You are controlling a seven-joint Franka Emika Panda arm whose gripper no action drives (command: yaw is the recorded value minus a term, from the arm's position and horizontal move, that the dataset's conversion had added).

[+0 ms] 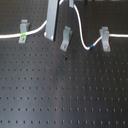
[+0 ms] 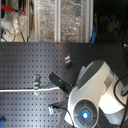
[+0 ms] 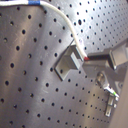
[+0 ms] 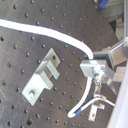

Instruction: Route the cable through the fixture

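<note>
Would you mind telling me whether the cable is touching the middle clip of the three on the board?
Apart. In the first exterior view, the cable drops from above and passes right of the middle clip, with dark board visible between them.

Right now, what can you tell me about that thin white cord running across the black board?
The cable is a thin, white, flexible cord lying on the black perforated board. In the first exterior view it runs from the first exterior view's left edge through a grey metal clip, where it carries a green band, rises toward the top of the picture, then dips in a loop past a blue band into another clip and on to the first exterior view's right edge.
</note>
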